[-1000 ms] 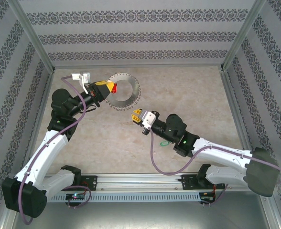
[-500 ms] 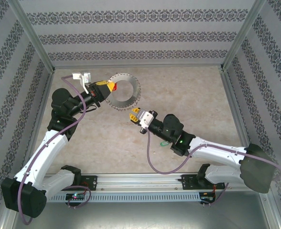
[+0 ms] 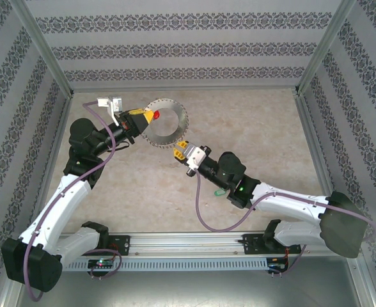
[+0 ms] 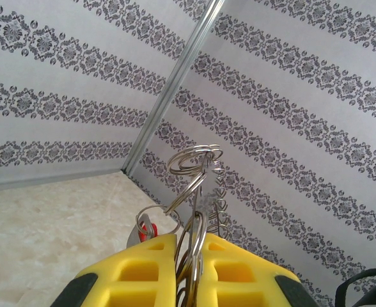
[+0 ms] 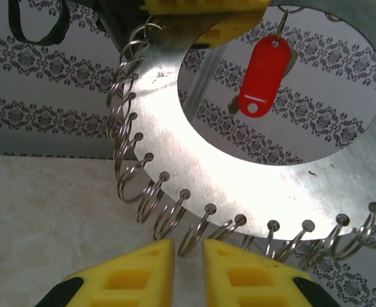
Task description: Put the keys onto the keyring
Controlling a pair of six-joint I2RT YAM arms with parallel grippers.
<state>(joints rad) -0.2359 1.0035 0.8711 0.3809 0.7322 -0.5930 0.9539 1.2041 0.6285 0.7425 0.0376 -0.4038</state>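
Left gripper [image 3: 141, 116] pinches keyring [image 5: 239, 185] upright, a little left of middle. Red key [image 5: 261, 77] hangs on it. Right gripper [image 5: 188, 246] at near rim loops, fingers almost together; can't tell if pinching. Hold ring steady, open one loop gently. Green key [image 3: 219, 190] lies by right arm.

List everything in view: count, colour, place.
keyring: one, grey metal, held upright over the table, a little left of middle
wire loops: many, silver, along the keyring's rim
red key: one, red tag, hanging from a loop, seen through the keyring's hole
green key: one, green tag, on the table beside the right arm
table: one, beige
walls: three, grey-patterned, around the table
left gripper: one, yellow, shut on the keyring
right gripper: one, yellow, narrow gap, just below the loops
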